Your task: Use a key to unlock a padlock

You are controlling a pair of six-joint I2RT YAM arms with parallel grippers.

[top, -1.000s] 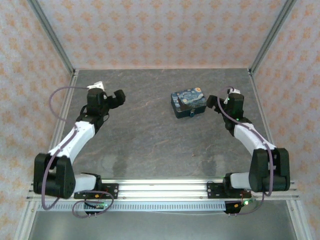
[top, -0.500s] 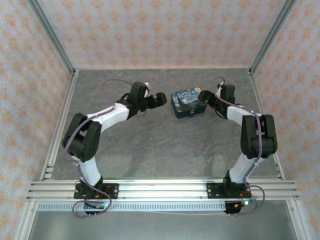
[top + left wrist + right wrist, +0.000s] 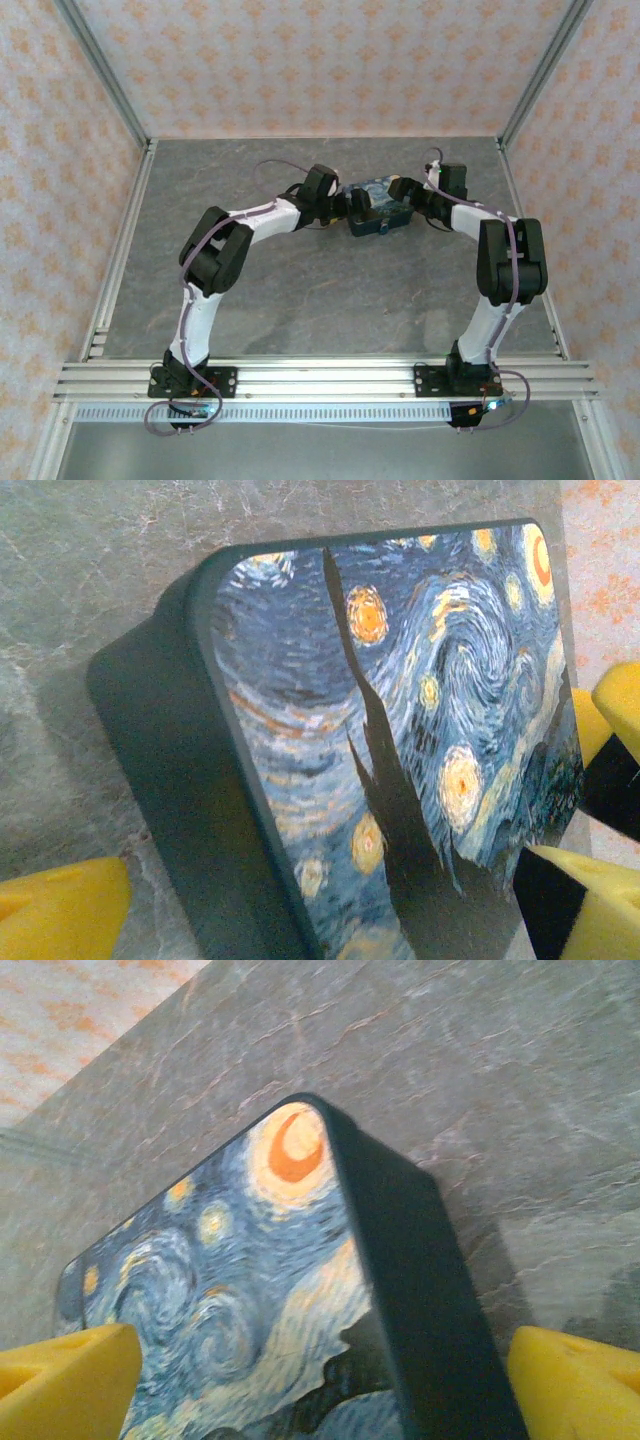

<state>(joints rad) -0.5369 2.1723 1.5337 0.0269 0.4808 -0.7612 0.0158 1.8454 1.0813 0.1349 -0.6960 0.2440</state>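
A blue-and-yellow swirl-painted tin point(image 3: 380, 200) lies at the back middle of the table. The padlock point(image 3: 383, 229) is a tiny dark lump at the tin's near edge. The key is out of view. My left gripper point(image 3: 350, 206) is open at the tin's left end. In the left wrist view its yellow pads point(image 3: 60, 910) stand wide on either side of the tin's corner point(image 3: 330, 780). My right gripper point(image 3: 405, 193) is open at the tin's right end. In the right wrist view its yellow pads point(image 3: 580, 1380) straddle the tin's lid point(image 3: 250, 1290).
The grey stone-patterned tabletop point(image 3: 300, 280) is bounded by aluminium frame posts point(image 3: 100, 70) and patterned walls. An aluminium rail point(image 3: 320, 380) runs along the near edge, carrying both arm bases.
My left arm has swung right from the far-left side to the tin's left end. The right gripper has moved in onto the tin's right end, its jaws narrowing slightly.
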